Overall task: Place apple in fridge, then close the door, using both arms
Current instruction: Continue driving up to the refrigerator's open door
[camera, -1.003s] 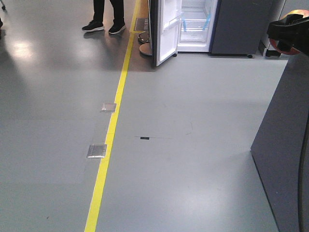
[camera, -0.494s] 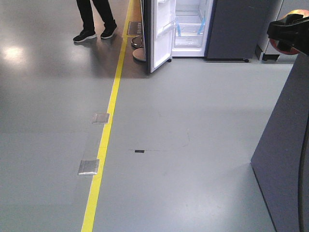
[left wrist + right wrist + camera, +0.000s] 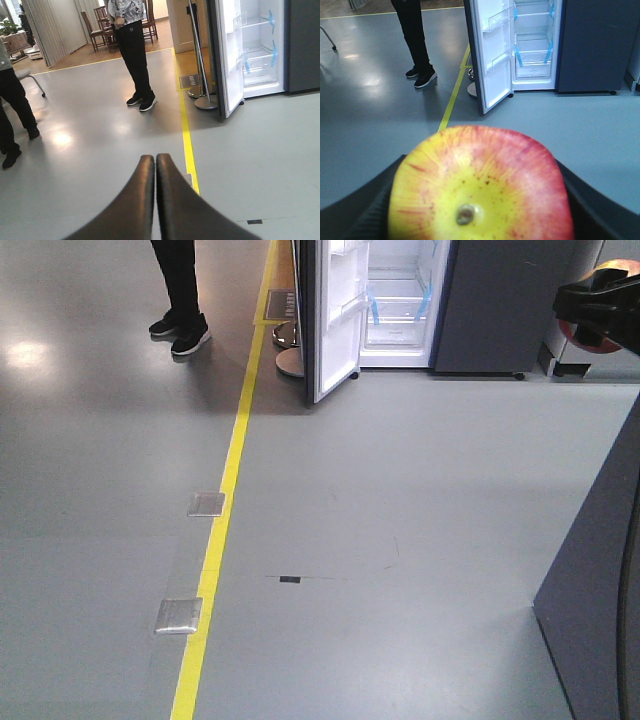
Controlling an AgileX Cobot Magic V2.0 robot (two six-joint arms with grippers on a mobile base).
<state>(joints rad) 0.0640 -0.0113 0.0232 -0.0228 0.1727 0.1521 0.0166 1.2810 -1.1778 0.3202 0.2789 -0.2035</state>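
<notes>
A: Closer than a second ago: the floor plates (image 3: 206, 504) sit lower in the front view, and the bystander's shoes (image 3: 180, 332) have drawn together.
B: And the claws?
A: Nearest, the left claw (image 3: 155, 165) is pressed together. The right claw (image 3: 592, 314) pinches the apple (image 3: 480, 185), which hides most of its fingers.
B: Beyond?
A: Two floor plates beside one yellow line (image 3: 226, 502), then the fridge (image 3: 400, 300), its door (image 3: 335, 325) swung wide, tops cut off

Front view high, floorward; both wrist views low, forward; open fridge (image 3: 400, 310) shared.
</notes>
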